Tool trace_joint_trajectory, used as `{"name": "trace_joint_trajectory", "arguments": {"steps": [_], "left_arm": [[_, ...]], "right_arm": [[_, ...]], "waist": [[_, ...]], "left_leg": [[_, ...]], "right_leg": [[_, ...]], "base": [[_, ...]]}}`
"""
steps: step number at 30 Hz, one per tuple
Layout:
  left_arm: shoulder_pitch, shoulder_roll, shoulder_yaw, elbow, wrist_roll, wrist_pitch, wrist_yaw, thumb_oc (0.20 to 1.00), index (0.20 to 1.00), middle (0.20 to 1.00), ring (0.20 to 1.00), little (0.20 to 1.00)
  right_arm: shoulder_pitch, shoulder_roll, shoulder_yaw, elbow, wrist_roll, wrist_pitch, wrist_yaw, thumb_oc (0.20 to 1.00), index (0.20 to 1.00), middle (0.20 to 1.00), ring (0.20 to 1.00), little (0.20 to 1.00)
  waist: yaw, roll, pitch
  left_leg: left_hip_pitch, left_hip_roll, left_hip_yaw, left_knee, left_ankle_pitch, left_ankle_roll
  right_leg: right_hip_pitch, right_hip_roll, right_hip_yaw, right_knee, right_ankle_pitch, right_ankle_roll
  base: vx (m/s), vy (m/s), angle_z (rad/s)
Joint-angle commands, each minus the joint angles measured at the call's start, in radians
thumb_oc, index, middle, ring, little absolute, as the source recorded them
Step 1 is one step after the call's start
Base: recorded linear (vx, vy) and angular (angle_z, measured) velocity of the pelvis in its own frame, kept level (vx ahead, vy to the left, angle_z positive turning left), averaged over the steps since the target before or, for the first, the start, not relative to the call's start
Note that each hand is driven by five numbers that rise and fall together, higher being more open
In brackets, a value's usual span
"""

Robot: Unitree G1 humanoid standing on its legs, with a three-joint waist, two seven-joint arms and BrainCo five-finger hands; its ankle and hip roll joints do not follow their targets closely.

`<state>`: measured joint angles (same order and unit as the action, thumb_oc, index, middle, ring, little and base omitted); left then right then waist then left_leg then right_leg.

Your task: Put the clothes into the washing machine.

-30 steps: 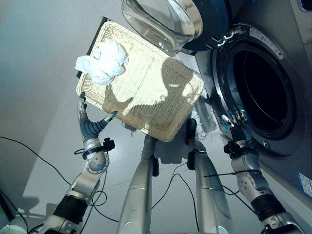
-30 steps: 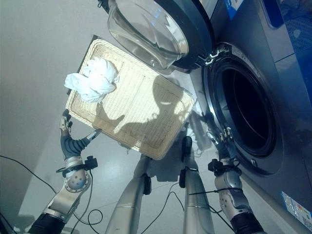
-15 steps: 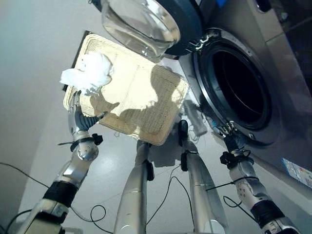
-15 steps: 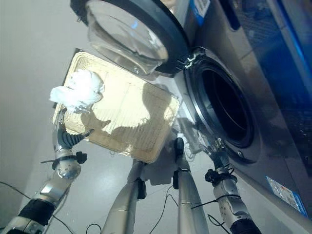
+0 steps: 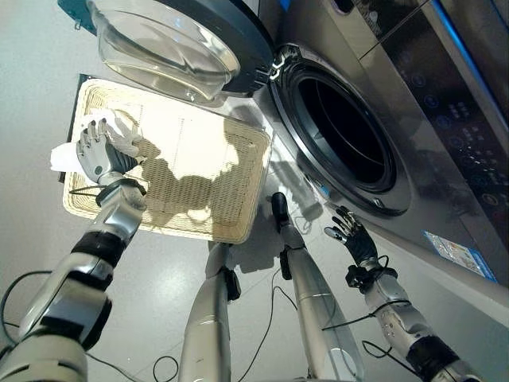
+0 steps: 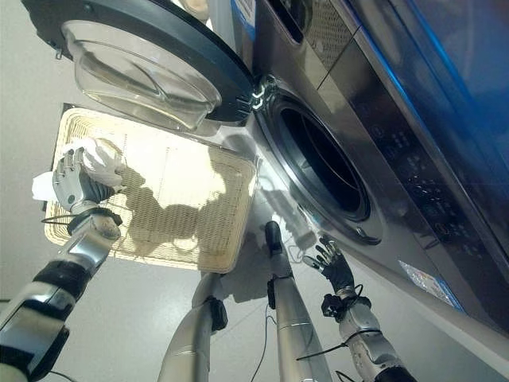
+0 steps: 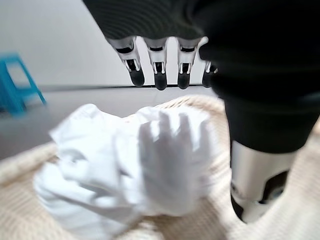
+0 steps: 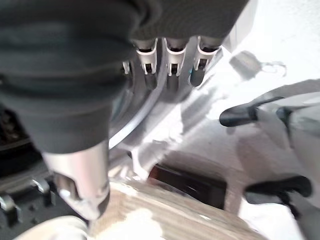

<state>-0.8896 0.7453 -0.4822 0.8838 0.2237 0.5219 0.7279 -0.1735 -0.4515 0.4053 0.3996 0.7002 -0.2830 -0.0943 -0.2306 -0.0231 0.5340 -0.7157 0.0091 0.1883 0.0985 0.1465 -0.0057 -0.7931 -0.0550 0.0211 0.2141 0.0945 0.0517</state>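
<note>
In the left eye view, the robot's left hand (image 5: 97,153) hung over the crumpled white cloth (image 5: 119,135) lying at the far left corner of the flat pale woven tray (image 5: 208,179) on the grey floor (image 5: 32,103), its fingers loosely spread and not closed on anything. The right hand (image 5: 350,237) was held low before the grey front-loading washing machine (image 5: 413,103), fingers splayed wide and empty, just below the dark round drum opening (image 5: 346,127); the glass-bowled round door (image 5: 163,44) stood swung open above the tray.

In the left wrist view, the cloth (image 7: 125,170) sat bunched just beyond the straight fingertips (image 7: 160,80), thumb apart. It looked light, soft and limp, so a pinch round the raised bundle's middle should lift it whole.

Against a second ago, the left hand had come from beside the tray's near edge to the cloth, and the right hand had shifted level just below the drum's rim. The camera itself had also swung.
</note>
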Motion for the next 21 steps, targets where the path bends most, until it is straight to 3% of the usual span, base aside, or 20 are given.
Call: {"name": "trace_joint_trajectory", "arguments": {"steps": [1,3,9,13,16,21], "left_arm": [[0.024,0.088,0.007,-0.018,0.116,0.163,-0.026,1.0,1.0,1.0,1.0,1.0],[0.007,0.094,-0.008,-0.001,0.115,0.194,-0.049,1.0,1.0,1.0,1.0,1.0],[-0.024,0.097,-0.045,0.052,0.203,0.317,-0.267,1.0,1.0,1.0,1.0,1.0],[-0.038,0.121,-0.079,0.109,0.254,0.354,-0.371,1.0,1.0,1.0,1.0,1.0],[-0.051,0.14,-0.095,0.174,0.234,0.325,-0.37,1.0,1.0,1.0,1.0,1.0],[-0.076,0.138,-0.094,0.289,0.047,0.182,-0.331,1.0,1.0,1.0,1.0,1.0]], "right_arm": [[0.026,-0.014,0.001,-0.035,0.055,-0.011,0.019,1.0,1.0,1.0,1.0,1.0],[0.028,-0.017,0.002,-0.037,0.063,-0.016,0.028,1.0,1.0,1.0,1.0,1.0],[0.018,-0.021,0.002,-0.064,0.093,-0.02,0.046,1.0,1.0,1.0,1.0,1.0],[0.017,-0.032,-0.001,-0.083,0.12,-0.023,0.073,1.0,1.0,1.0,1.0,1.0],[0.014,-0.044,-0.002,-0.085,0.143,-0.029,0.099,1.0,1.0,1.0,1.0,1.0],[-0.003,-0.055,0.007,-0.093,0.174,-0.04,0.115,1.0,1.0,1.0,1.0,1.0]], "waist": [[0.022,-0.071,-0.014],[0.014,-0.076,-0.014],[0.003,-0.091,-0.014],[-0.007,-0.106,-0.014],[-0.015,-0.123,-0.014],[-0.023,-0.144,-0.014]], "left_leg": [[-0.003,-0.057,0.058,0.174,-0.153,-0.034],[-0.014,-0.055,0.061,0.189,-0.163,-0.032],[-0.061,-0.058,0.048,0.232,-0.188,-0.027],[-0.084,-0.051,0.049,0.251,-0.2,-0.028],[-0.102,-0.043,0.047,0.268,-0.211,-0.031],[-0.153,-0.047,0.024,0.286,-0.218,-0.029]], "right_leg": [[0.015,0.042,-0.01,-0.109,0.117,0.061],[0.002,0.045,-0.001,-0.106,0.118,0.06],[-0.044,0.056,0.012,-0.096,0.124,0.058],[-0.066,0.056,0.009,-0.098,0.13,0.059],[-0.083,0.057,0.007,-0.099,0.134,0.058],[-0.132,0.073,0.012,-0.086,0.131,0.052]], "base": [[0.03,0.052,-0.05],[0.03,0.048,-0.05],[0.01,0.017,-0.01],[0.0,0.0,0.0],[0.0,0.0,0.0],[0.0,0.01,-0.03]]}}
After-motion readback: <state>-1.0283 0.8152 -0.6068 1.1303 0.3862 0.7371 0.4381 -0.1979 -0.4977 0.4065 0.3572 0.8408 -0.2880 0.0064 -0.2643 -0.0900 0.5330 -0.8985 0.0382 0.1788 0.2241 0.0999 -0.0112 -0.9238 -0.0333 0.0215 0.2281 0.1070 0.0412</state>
